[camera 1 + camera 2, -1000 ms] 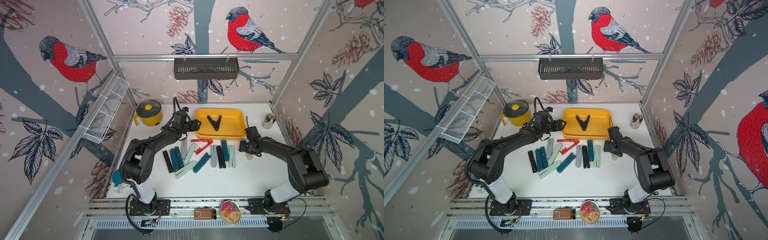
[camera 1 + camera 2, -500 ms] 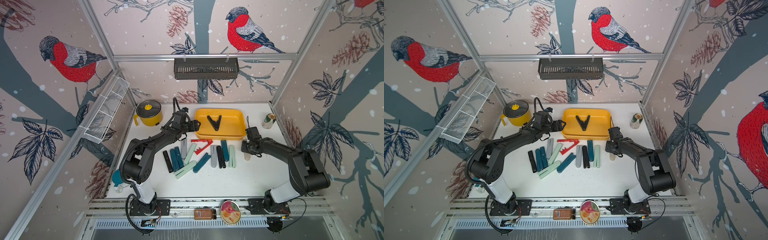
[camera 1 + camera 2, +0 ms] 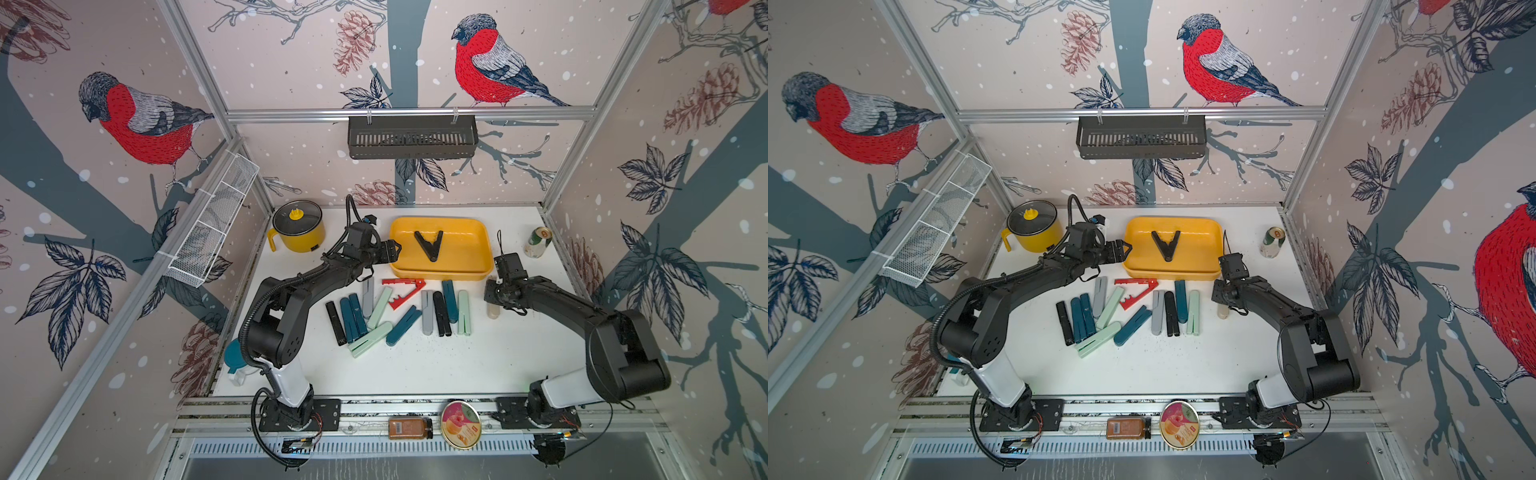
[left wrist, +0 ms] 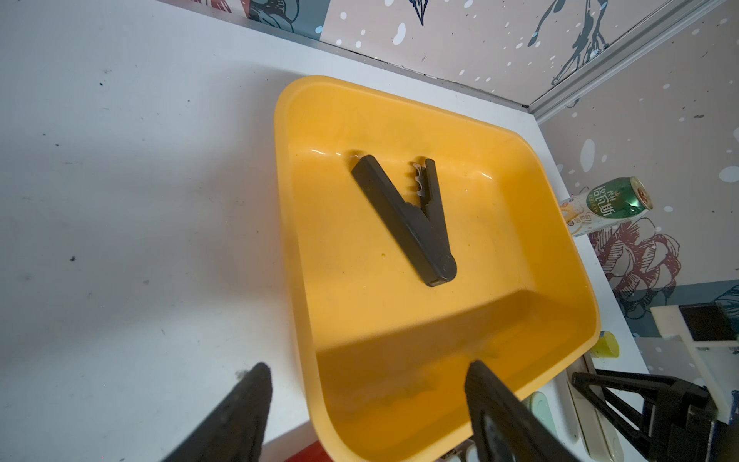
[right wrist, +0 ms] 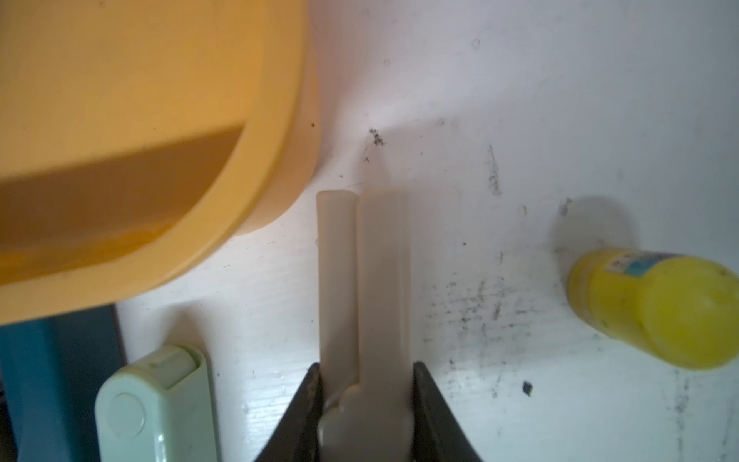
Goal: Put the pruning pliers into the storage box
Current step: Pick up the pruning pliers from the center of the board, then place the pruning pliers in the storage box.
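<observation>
Pliers (image 5: 364, 280), beige, between jaws of right gripper (image 5: 366, 370), beside storage box (image 5: 276, 132).

In a top view the right end effector (image 3: 493, 296) covers most of the beige pruning pliers (image 3: 493, 312), at five o'clock off the storage box (image 3: 440, 273). The right wrist view blurs the box's wall and crops the pliers' hinge end.

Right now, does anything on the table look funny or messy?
A little. The red pliers lie spread open in a toothed V, while the other pliers beside them are shut. The black pliers in the yellow box gape open too. Nothing looks spilled.
</observation>
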### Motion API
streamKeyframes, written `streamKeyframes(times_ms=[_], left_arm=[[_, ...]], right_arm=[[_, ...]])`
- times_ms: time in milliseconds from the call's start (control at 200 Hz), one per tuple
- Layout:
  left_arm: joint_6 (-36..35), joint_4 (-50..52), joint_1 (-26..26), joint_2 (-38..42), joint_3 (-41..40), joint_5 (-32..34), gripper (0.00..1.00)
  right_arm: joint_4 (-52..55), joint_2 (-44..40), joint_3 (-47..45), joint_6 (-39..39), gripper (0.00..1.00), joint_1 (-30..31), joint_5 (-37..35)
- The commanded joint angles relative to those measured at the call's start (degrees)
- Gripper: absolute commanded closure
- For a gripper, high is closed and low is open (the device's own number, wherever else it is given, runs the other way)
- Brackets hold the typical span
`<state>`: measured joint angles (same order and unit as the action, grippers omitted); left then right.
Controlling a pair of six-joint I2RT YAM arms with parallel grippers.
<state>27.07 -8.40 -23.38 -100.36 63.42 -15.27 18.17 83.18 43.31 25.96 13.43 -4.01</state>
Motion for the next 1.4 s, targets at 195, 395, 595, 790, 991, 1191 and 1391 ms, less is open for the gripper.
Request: streamKeyframes(times_ms=[195, 395, 595, 790, 991, 1191, 1391], left_arm=[[0.3, -1.4, 0.1, -0.4, 0.4, -1.7, 0.23], [1.1, -2.4, 0.1, -1.1, 0.7, -3.1, 0.24], [1.6, -2.9, 0.0, -1.4, 0.8, -4.0, 0.24], [1.2, -2.0, 0.0, -0.7, 0.4, -2.6, 0.23], [0.7, -1.2, 0.1, -0.4, 0.3, -1.7, 0.23], [1.0, -1.0, 0.2, -1.6, 0.8, -2.2, 0.23], [0.9, -0.6, 0.3, -2.3, 1.3, -2.1, 0.23]], right_arm=[[5.7, -10.9, -1.3, 4.1, 0.68, -0.6, -3.5], [7.0, -17.2, 2.6, 3.6, 0.69, -1.7, -5.0], [1.7, -11.9, 11.5, 1.1, 0.69, -1.4, -1.9], [2.3, 4.3, 26.9, -0.7, 0.71, 1.4, -0.5], [5.8, 21.5, 41.1, -1.7, 0.71, 3.2, -1.3], [8.0, 32.8, 49.0, -2.3, 0.69, 3.3, -2.5], [10.9, 40.5, 53.7, -3.2, 0.58, 3.3, -2.9]])
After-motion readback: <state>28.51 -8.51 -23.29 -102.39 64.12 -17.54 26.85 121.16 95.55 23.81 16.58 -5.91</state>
